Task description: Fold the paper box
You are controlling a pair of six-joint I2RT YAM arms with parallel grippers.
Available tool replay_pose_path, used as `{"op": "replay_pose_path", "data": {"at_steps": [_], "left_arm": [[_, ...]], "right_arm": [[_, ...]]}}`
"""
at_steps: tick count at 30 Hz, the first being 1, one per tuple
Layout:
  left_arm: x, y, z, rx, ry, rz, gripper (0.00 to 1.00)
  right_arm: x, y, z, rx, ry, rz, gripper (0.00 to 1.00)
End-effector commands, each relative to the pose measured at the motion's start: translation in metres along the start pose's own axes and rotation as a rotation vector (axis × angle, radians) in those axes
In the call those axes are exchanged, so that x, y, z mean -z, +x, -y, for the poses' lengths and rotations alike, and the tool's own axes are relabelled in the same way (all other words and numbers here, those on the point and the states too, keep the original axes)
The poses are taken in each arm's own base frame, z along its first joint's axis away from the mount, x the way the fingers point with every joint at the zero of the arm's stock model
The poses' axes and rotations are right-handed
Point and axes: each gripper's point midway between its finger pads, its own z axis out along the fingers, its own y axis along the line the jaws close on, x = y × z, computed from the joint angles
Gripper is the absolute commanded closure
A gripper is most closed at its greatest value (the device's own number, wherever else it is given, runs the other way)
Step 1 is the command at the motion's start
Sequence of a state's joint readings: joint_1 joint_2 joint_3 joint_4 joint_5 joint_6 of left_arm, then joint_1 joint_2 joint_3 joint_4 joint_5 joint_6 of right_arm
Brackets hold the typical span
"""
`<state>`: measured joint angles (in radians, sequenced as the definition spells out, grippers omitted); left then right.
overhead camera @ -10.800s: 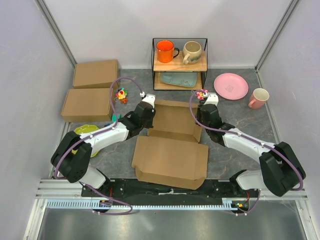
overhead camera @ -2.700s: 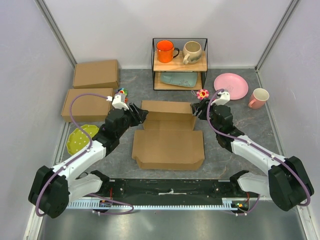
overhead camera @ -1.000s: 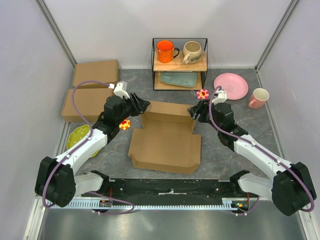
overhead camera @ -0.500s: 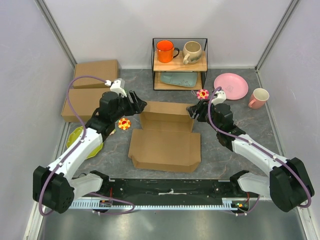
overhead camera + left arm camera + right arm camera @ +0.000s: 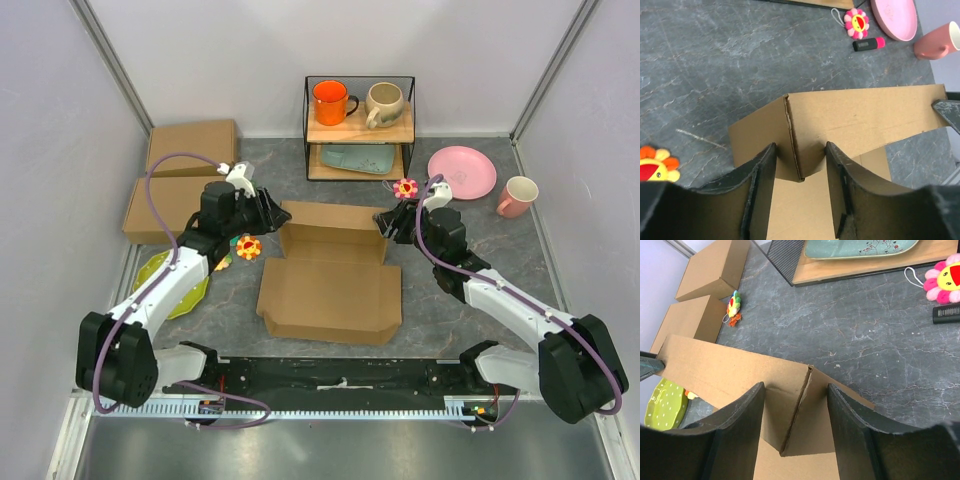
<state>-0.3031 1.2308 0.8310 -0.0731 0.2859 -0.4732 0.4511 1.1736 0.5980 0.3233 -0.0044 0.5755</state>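
The paper box lies in the middle of the table, a brown cardboard sheet with its base flat and its rear wall standing up. My left gripper is at the wall's left corner. In the left wrist view the paper box has its folded corner between the fingers of my left gripper, jaws apart. My right gripper is at the right corner. In the right wrist view the paper box shows that corner fold between the spread fingers of my right gripper.
Two closed brown boxes sit at the back left. A wire rack with two mugs stands behind the box. A pink plate and pink mug are at the right. A green plate and flower toys lie nearby.
The left arm has shifted back and left a little while its gripper stays at the wall's left corner. The right gripper has risen. The rear wall stays raised.
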Motion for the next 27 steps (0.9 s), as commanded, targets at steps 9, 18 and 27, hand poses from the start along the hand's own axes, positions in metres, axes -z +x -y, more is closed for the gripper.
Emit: {"op": "replay_pose_path", "data": {"at_steps": [9,18,27], "left_arm": [[-0.023,0.050,-0.025,0.089,-0.013,-0.091,0.74],[-0.029,0.092,-0.046,0.175,-0.072,-0.123,0.86],[-0.022,0.126,-0.063,0.222,-0.156,-0.131,0.89]], "right_arm": [[0.013,0.087,0.064,0.014,0.182,-0.226,0.50],[0.016,0.123,0.090,-0.037,0.257,-0.290,0.55],[0.028,0.141,0.100,-0.068,0.280,-0.310,0.56]]}}
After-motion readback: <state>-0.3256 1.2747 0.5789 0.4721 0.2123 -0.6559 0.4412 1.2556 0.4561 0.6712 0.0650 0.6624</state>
